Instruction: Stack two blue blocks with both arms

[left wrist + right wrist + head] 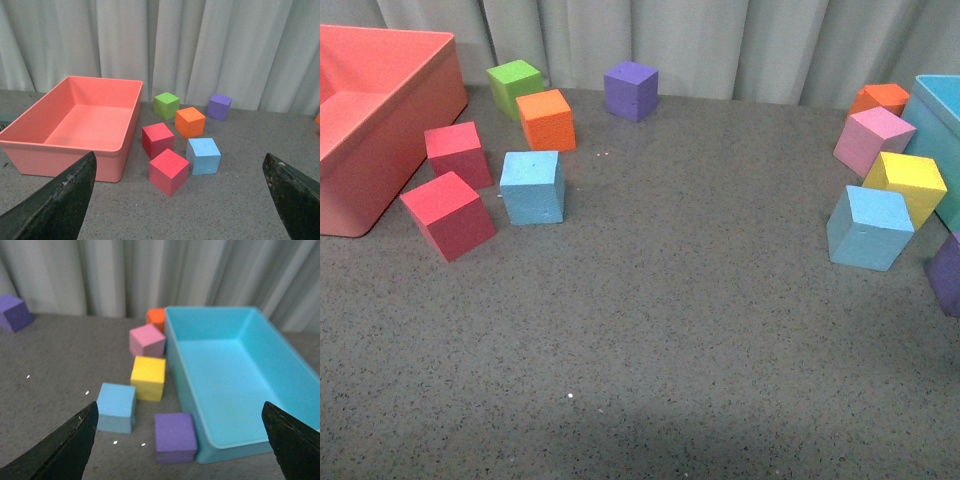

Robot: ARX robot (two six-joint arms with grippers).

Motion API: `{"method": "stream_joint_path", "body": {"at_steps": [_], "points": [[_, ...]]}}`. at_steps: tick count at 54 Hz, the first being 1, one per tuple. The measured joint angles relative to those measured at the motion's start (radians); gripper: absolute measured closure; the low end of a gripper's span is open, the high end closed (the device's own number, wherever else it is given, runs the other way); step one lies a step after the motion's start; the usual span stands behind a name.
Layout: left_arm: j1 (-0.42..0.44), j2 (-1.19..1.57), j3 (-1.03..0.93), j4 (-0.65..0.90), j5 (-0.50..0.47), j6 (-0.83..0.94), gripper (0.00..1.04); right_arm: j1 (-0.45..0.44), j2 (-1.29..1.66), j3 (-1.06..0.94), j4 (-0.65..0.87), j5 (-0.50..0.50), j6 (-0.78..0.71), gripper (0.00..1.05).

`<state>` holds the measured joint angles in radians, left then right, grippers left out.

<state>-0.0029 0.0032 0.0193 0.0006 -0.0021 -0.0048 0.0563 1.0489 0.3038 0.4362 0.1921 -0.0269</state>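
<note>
Grey speckled table [670,350], I see L side: coral bin [410,140], blue block [532,187], two red cubes [448,214], orange cube [546,119], green cube [515,86], purple cube [630,90]. R side: turquoise bin [932,110], second blue block [868,227], yellow cube [907,183], pink cube [872,138], prob. another purple one [947,272], cut off at frame edge.

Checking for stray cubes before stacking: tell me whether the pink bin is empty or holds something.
Empty. The left wrist view shows the whole floor of the pink bin bare, and the nearest red cube sits outside its wall.
</note>
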Motion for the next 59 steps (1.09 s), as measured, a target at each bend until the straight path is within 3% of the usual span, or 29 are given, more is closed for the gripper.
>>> {"method": "stream_joint_path", "body": {"at_steps": [12,31,56,59], "points": [[0.000,0.000,0.000,0.000,0.000,0.000,0.07,-0.005,0.456,0.291,-0.118,-0.064,0.118,0.10],[0.000,0.000,0.000,0.000,0.000,0.000,0.07,0.021,0.900,0.745,-0.496,-0.120,0.282,0.10],[0.000,0.000,0.000,0.000,0.000,0.000,0.07,0.034,1.100,0.910,-0.583,-0.141,0.303,0.10],[0.000,0.000,0.000,0.000,0.000,0.000,0.07,0.035,1.117,0.925,-0.597,-0.134,0.303,0.14]]}}
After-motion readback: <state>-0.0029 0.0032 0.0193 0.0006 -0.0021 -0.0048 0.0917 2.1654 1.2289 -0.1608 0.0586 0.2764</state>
